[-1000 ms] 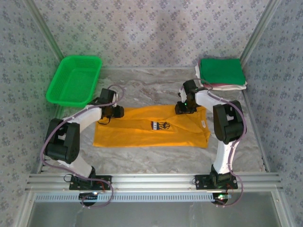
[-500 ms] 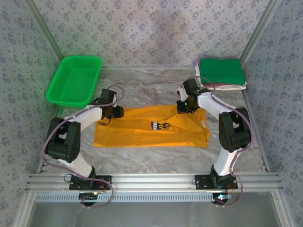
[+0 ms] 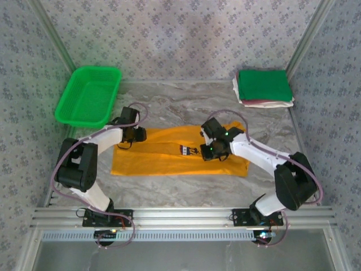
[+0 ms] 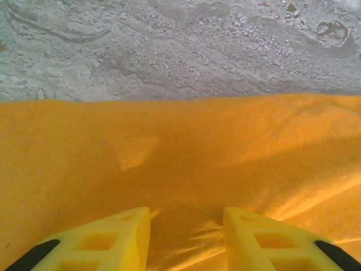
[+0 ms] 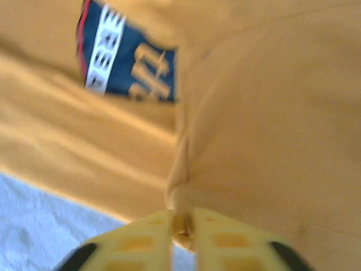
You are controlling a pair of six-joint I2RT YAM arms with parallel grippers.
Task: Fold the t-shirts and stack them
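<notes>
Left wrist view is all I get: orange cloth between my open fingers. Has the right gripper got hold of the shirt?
Observer: Yes, the right gripper is shut on a pinched fold of the orange t-shirt, beside its blue chest print.
Operator: Where are the folded ones?
Observer: Stacked in the far right corner, a folded green t-shirt on top.
Operator: And the basket?
Observer: The green basket sits far left, beyond the left gripper.

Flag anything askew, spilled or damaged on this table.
Nothing spilled or damaged. The orange-yellow cloth t-shirt lies rumpled: the right claw pinches a bunched fold of it beside the dark blue-and-white chest print.
</notes>
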